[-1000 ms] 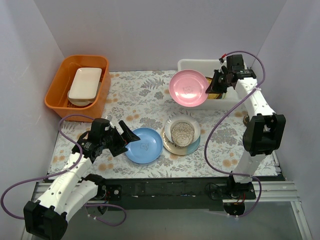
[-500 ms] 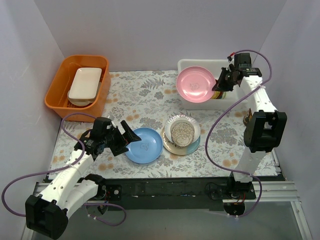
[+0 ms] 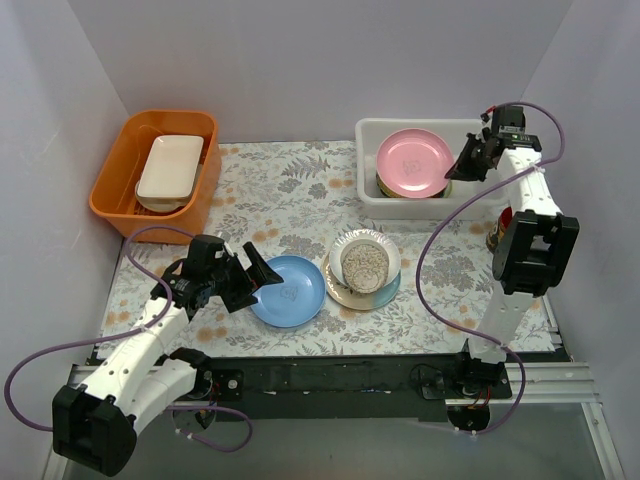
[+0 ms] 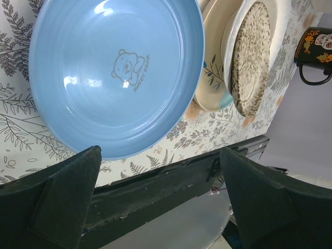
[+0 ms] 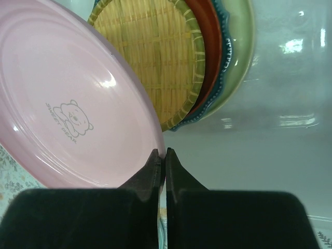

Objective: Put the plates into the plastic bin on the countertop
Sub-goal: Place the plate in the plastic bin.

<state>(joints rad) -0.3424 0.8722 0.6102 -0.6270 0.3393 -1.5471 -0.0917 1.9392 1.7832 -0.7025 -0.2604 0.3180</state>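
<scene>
My right gripper is shut on the rim of the pink plate, holding it over the white plastic bin. In the right wrist view the pink plate hangs tilted above a stack in the bin: a woven bamboo plate, a red-brown one and a teal scalloped one. My left gripper is open, its fingers either side of the near left rim of the light blue plate on the countertop. A speckled plate lies on white and cream plates to its right.
An orange tub holding a white rectangular dish stands at the back left. A dark mug sits near the right edge of the leaf-print countertop. The table's black front edge lies just under my left fingers.
My right gripper has carried the pink plate rightwards, from the bin's left rim to over the stack inside. The left gripper has barely moved.
</scene>
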